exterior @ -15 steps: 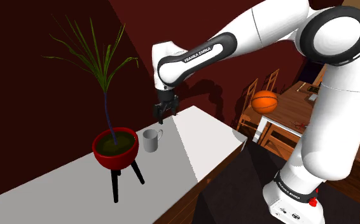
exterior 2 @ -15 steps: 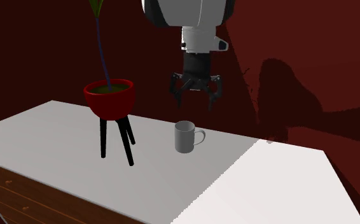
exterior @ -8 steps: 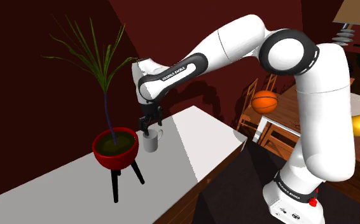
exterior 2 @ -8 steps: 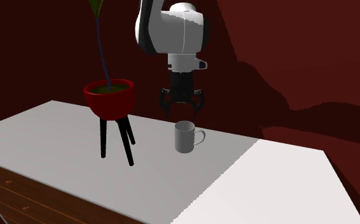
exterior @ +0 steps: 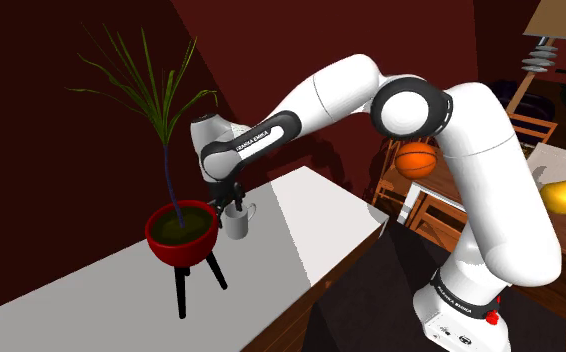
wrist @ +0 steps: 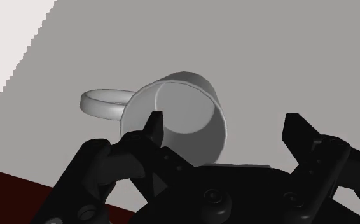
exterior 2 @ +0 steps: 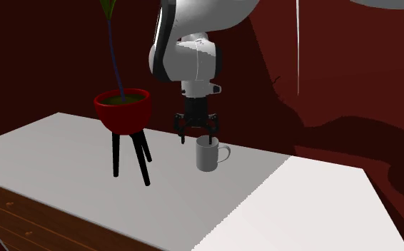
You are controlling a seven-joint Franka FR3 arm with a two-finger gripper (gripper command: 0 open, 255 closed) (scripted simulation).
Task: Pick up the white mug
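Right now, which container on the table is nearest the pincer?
The grey-white mug, just under the open pincer; the red plant pot stands apart on black legs.

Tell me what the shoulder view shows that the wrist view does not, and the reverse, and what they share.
Shoulder view: the plant in its red pot on black legs, the orange ball, the white arm. Wrist view: the mug's hollow inside, and the open hand with fingers apart, one crossing the rim. Both: the mug with its handle, the hand, the grey tabletop.
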